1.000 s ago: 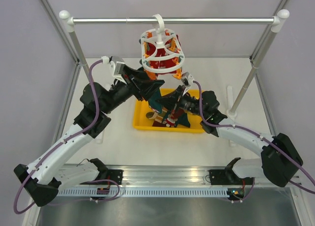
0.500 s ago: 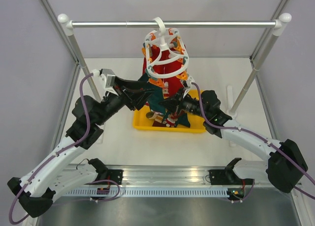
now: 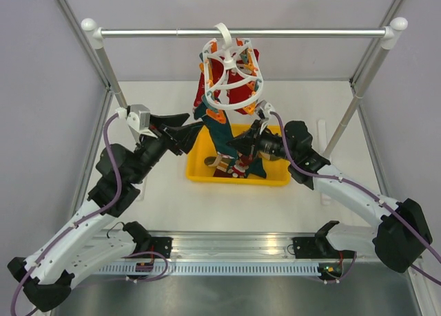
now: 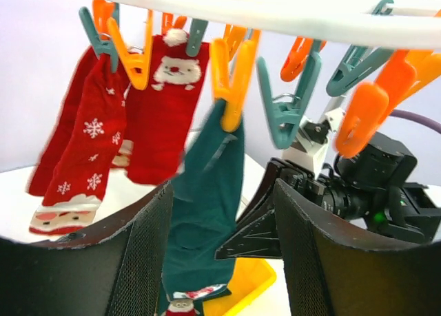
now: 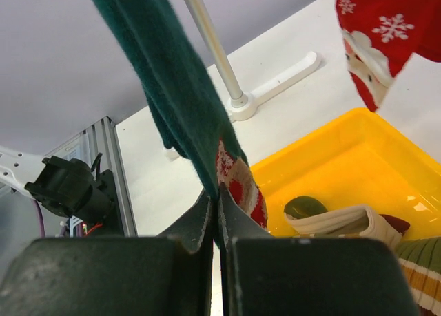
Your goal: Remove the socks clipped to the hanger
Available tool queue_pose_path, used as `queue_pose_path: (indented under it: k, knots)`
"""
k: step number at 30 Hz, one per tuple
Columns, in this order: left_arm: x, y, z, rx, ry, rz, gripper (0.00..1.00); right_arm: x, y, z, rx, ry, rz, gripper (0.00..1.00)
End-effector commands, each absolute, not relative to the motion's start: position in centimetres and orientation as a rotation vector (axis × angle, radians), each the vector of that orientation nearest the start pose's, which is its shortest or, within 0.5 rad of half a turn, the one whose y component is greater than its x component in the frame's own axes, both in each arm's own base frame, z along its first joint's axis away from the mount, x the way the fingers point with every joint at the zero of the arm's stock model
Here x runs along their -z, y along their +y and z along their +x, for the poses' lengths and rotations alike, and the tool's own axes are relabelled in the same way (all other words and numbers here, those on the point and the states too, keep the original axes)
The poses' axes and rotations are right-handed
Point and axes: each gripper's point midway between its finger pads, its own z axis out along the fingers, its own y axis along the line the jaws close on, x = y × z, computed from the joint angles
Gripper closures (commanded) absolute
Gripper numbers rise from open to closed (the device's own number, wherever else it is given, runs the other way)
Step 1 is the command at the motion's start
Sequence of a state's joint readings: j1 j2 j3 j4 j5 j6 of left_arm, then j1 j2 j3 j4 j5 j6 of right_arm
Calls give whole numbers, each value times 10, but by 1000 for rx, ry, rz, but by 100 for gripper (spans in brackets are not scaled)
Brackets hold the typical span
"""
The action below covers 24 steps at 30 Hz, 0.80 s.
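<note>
The dark teal sock (image 4: 207, 185) is hanging from an orange peg (image 4: 231, 75) on the white hanger (image 4: 275, 13), which is hooked over the metal rail (image 3: 275, 32). The right gripper (image 5: 217, 202) is pinching the sock's lower end, jaws fully closed on the fabric, and is drawing it taut above the yellow tray (image 5: 344, 158). The left gripper (image 4: 222, 192) is holding nothing. Its jaws are standing well apart, framing the sock below the peg.

I am reading this as the release step. I am judging that the pull should run along the sock's own line, steadily, because the hanger is free to swing on its hook. If the left jaws close, they should do so high on the sock, just under the peg.

Clearances: the red socks (image 4: 162, 116) are hanging just beside the left jaw, and a teal peg (image 4: 286, 109) is dangling just beside the right one. The right wrist is sitting close behind the sock. Open room is lying over the surface (image 3: 165, 192) toward the near edge. The rail's upright (image 5: 213, 54) is standing well apart.
</note>
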<state>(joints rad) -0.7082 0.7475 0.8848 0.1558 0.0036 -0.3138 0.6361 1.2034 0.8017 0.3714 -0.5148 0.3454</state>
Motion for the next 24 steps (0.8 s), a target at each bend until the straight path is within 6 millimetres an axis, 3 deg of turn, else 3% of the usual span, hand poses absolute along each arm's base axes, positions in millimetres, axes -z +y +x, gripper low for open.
queue_pose_path:
  k: [1,7,11,18,24]
  knots:
    - [-437,-192,234,777,1241,205,36,-296,311,254,-1159,1532,-700,99]
    - [-445,-186,246,704,1222,170,32,-297,310,254,-1157,1535,-707,99]
    - [-451,-198,260,681,1219,198,29,-299,309,254,-1158,1534,-711,99]
    - [-480,-218,264,704,1155,289,27,-299,307,253,-1158,1537,-706,99]
    - [-491,-231,265,729,1124,361,27,-301,307,251,-1166,1534,-710,99]
